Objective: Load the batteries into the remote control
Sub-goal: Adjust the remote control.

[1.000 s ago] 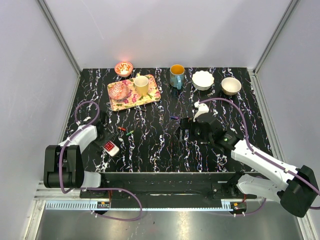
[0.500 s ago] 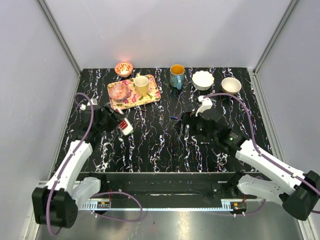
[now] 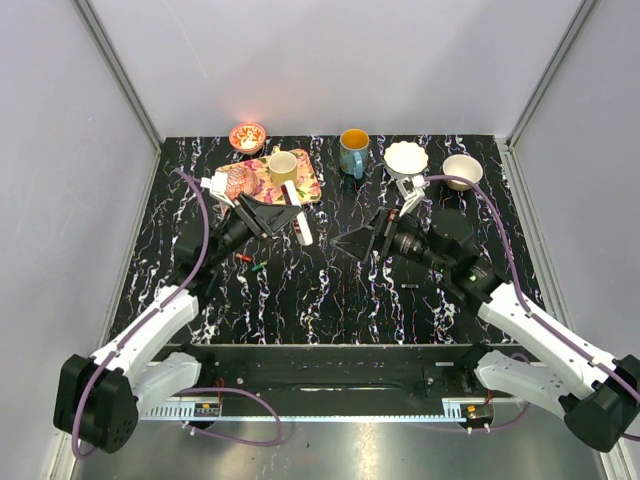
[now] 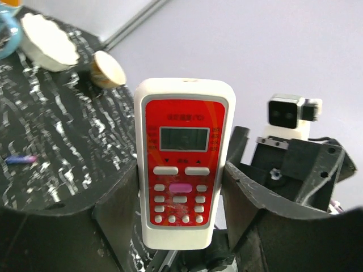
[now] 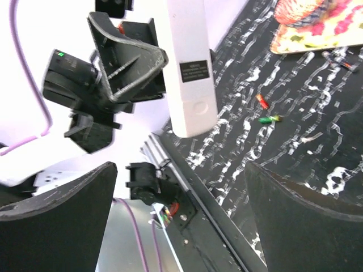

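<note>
Top external first: where is the remote [image 3: 303, 226]?

— Up off the bench [image 3: 330, 300], in the left pincer [image 3: 295, 218], just in front of the tray [image 3: 312, 186]. It shows there as a thin white strip, edge-on, so it stands close to upright.

And the grip?

— The left wrist view settles it. The pincer is about half closed, with a finger against each long edge of the remote's lower half. The red button face is turned to that camera, and the top end is up and free.

The right pincer [image 3: 362, 243]?

— Spread as wide as it goes, holding nothing. It points across at the remote from the right, near but apart. In its own view the remote hangs straight ahead, long axis up and down, with a plain white side and a small label turned toward it. No open recess shows on that part.

Batteries?

— The red battery [image 3: 243, 258] and the green battery [image 3: 259, 266] lie close together on the bench, nearer than the remote and on the left arm's side. The purple battery [image 4: 20, 160] lies apart from them. I cannot find it in the top view.

Which arm fetches?

— The right, I'd judge: it is free, and the left is busy. It would have to tip down and away from the remote.
</note>
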Controlling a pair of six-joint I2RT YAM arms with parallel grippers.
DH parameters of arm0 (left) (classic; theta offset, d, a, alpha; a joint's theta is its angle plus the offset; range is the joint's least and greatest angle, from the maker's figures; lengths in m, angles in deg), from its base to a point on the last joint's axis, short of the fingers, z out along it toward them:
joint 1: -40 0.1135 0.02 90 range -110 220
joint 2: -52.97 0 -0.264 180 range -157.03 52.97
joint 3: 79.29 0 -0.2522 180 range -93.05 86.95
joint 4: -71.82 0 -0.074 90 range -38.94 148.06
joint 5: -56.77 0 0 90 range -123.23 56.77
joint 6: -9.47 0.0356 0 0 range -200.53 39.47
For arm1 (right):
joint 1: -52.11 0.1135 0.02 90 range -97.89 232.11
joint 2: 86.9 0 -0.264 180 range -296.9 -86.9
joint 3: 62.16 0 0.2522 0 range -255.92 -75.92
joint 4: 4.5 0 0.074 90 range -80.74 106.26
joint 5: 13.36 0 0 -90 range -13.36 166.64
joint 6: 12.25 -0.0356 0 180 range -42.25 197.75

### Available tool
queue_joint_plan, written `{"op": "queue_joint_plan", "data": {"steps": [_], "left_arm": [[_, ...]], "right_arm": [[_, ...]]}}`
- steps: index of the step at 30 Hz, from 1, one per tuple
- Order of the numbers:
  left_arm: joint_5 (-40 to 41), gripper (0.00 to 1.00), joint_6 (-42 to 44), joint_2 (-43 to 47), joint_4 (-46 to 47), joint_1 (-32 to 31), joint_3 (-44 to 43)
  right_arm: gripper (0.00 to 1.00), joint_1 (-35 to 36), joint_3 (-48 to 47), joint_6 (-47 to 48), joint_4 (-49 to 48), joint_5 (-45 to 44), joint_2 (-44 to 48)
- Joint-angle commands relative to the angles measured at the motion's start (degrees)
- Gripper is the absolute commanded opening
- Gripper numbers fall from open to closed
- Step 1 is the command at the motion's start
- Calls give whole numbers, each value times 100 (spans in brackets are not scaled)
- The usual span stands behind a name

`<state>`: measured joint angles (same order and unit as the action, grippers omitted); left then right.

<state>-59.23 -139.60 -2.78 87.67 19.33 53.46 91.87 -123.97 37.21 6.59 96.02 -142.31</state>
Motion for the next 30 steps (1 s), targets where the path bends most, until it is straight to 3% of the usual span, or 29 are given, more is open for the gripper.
{"op": "queue_joint_plan", "data": {"steps": [1, 6, 16, 30], "left_arm": [[-415, 0, -578, -269, 2346, -183, 97], [-424, 0, -1028, -726, 3217, -473, 115], [-415, 0, -1265, -1087, 3745, -763, -34], [-459, 0, -1643, -1342, 4299, -895, 27]], "right_arm": [[100, -101, 182, -745, -1278, 804, 5], [100, -101, 209, -886, -1814, 1068, -381], [97, -110, 76, -745, -2105, 1367, -813], [78, -285, 261, -1071, -2817, 1718, -980]]}}
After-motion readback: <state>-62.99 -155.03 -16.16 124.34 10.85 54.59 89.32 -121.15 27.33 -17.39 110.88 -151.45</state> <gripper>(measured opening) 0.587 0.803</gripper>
